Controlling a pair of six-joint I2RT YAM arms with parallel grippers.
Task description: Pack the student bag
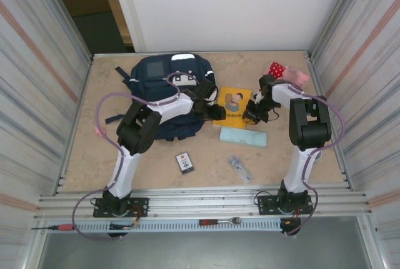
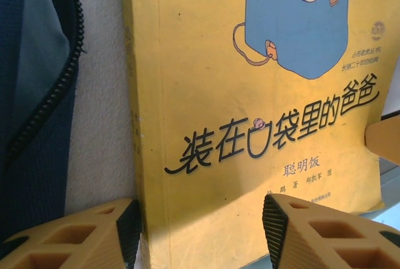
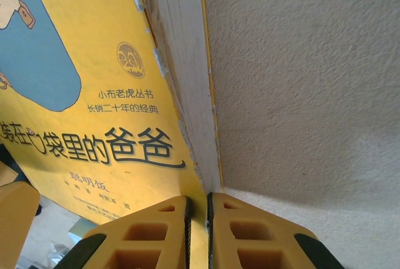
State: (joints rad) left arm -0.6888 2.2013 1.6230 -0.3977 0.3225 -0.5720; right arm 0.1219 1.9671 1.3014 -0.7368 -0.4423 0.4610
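Well back on the surface [image 1: 87, 150], lying flat: student bag [image 1: 164, 72], navy, white patch up, zipper teeth and grey lining showing along the side that faces the book; just right of the bag, parted from it by a narrow strip of surface, yellow book [image 1: 232, 103] with a blue drawing and black Chinese title; left hand [image 2: 200, 219] at the book's bag-side edge, fingers part open, gripping nothing; right hand [image 3: 199, 205] at the book's edge away from the bag, fingers pinched together on that edge; right of the bag and nearer than the book, pale blue case [image 1: 244, 136]; on the bag's near side, small black card [image 1: 184, 161]; right of that, small metal piece [image 1: 239, 167]; well right of the bag, pink plush toy [image 1: 284, 72].
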